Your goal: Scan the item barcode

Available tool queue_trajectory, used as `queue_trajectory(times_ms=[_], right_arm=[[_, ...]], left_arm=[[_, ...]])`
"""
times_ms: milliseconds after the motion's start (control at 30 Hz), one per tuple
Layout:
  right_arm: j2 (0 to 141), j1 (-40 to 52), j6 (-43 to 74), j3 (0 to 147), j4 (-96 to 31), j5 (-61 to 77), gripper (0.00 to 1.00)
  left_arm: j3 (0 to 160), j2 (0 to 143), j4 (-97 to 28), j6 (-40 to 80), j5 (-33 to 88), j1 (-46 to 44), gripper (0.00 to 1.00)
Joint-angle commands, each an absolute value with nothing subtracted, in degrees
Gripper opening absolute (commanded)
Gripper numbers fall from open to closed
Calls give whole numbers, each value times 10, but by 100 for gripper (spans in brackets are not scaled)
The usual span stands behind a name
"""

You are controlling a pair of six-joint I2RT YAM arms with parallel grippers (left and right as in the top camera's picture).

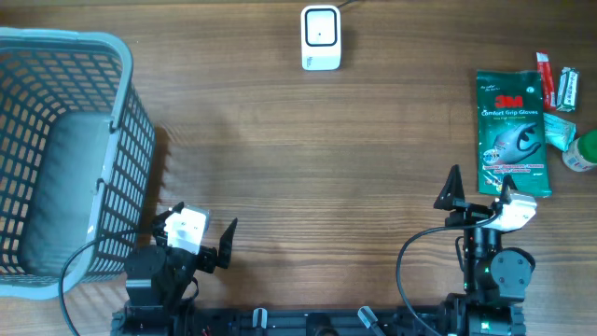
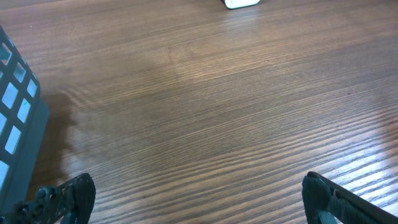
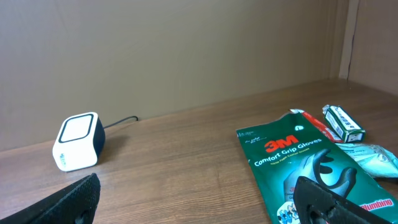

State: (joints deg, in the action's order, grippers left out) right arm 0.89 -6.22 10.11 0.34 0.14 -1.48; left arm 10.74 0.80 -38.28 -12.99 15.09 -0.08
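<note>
A white barcode scanner (image 1: 320, 37) stands at the table's far edge; the right wrist view shows the scanner (image 3: 78, 141) at its left. A green 3M glove packet (image 1: 510, 133) lies flat at the right, and the same packet (image 3: 308, 163) shows in the right wrist view. My right gripper (image 1: 478, 190) stands open near the front edge, just left of the packet's near end, with nothing between its fingers. My left gripper (image 1: 192, 231) is open at the front left over bare wood. No barcode shows.
A grey plastic basket (image 1: 65, 154) fills the left side, close beside my left arm. Small items lie at the far right: a red-and-white packet, a green-and-white box (image 1: 558, 86), a pale green packet (image 1: 559, 131) and a green-capped bottle (image 1: 583, 152).
</note>
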Motion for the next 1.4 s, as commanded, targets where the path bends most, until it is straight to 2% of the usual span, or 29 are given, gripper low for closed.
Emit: queue_trajectory(times_ms=[0, 133, 233, 300, 433, 700, 833, 967, 1133, 1367], right_arm=[[3, -67, 90, 3, 4, -5, 100], [3, -67, 90, 3, 4, -5, 100], [3, -67, 90, 3, 4, -5, 100], [3, -67, 90, 3, 4, -5, 100], [3, -67, 90, 3, 4, -5, 100], [3, -67, 90, 3, 4, -5, 100], [3, -67, 90, 3, 4, -5, 100], [3, -67, 90, 3, 4, -5, 100], [3, -67, 90, 3, 4, -5, 100], [3, -67, 90, 3, 4, -5, 100]], left_arm=[[105, 4, -378, -128, 182, 1, 100], [87, 4, -282, -126, 234, 1, 100], [51, 4, -156, -43, 187, 1, 100], [41, 4, -123, 13, 140, 1, 100], [38, 4, -120, 80, 77, 1, 100], [36, 4, -117, 84, 35, 1, 100], [20, 3, -77, 135, 0, 1, 100], [4, 3, -44, 134, 5, -3, 100], [4, 3, -44, 63, 5, -27, 100], [4, 3, -45, 64, 6, -37, 100]])
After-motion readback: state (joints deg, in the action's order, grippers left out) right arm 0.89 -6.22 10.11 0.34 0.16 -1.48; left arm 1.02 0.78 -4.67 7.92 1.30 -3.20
